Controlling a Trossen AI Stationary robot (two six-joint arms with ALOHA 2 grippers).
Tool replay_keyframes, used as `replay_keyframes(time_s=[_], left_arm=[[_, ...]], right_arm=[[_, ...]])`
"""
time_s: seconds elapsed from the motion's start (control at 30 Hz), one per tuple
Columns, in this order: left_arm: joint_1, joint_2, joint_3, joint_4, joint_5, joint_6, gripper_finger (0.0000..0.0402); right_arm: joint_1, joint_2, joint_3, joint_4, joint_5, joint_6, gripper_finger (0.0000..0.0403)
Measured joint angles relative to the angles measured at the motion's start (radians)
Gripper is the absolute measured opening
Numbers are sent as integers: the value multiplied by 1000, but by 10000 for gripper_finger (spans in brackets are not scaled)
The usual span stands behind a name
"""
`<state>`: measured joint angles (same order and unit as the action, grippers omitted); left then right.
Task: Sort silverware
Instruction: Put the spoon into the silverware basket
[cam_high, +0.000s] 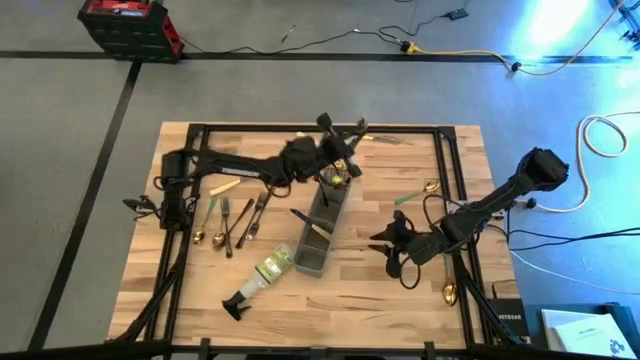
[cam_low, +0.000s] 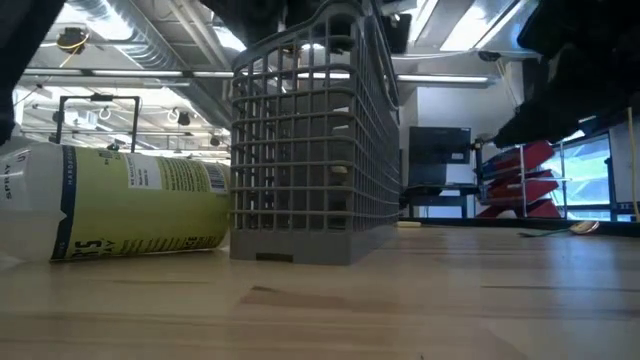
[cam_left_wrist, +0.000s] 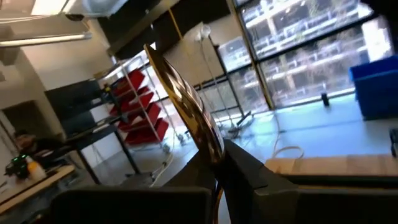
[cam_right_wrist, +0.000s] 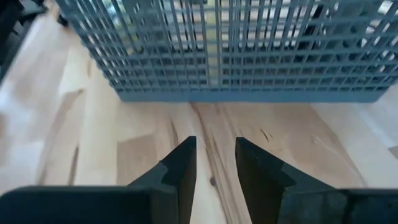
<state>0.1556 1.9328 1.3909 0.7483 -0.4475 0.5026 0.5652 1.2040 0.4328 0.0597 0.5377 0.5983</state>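
partly sorted: few pieces in caddy (cam_high: 318, 235); left gripper (cam_high: 342, 160) over its far end, clamped on gold spoon (cam_left_wrist: 186, 106). right gripper (cam_right_wrist: 214, 163) beside caddy, fingers apart, empty. forks (cam_high: 232, 218) left on table (cam_high: 350, 290).

Both arms are showing as dark, near-black chains of blocky links with rounded joint housings, and thin black cables are trailing off their bases. The left tool (cam_left_wrist: 217, 186) is presenting two matte black fingers with angular, faceted faces. The right tool (cam_right_wrist: 214, 165) is showing two dark wedge-shaped fingers tapering to blunt tips above a flat black crossbar.
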Motion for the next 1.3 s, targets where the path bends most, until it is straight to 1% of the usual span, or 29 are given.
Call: replay_keyframes(time_s=[0.13,0.27,0.37,0.5,0.67,0.77,0.9,1.2,1.3], left_arm=[[-20,18,0,31,-26,1,0],[-36,31,-4,34,-59,-5,0],[-59,25,-21,65,-131,10,0],[-95,14,-60,124,-203,25,0],[-138,13,-103,212,-268,15,0],[-155,13,-126,260,-316,81,0],[-172,13,-138,258,-370,132,0],[-224,8,-139,257,-475,134,0],[-233,8,-139,260,-481,133,0]], right_arm=[[0,60,-1,15,-9,21,94],[0,119,-1,78,-16,25,94],[-1,156,-1,125,-37,26,94],[-1,185,-1,132,-60,26,94],[-1,188,-1,141,-60,26,94],[-1,188,0,164,-60,26,94],[-1,188,0,162,-60,23,94],[-1,188,0,164,-60,23,94],[-1,188,0,164,-60,22,94]])
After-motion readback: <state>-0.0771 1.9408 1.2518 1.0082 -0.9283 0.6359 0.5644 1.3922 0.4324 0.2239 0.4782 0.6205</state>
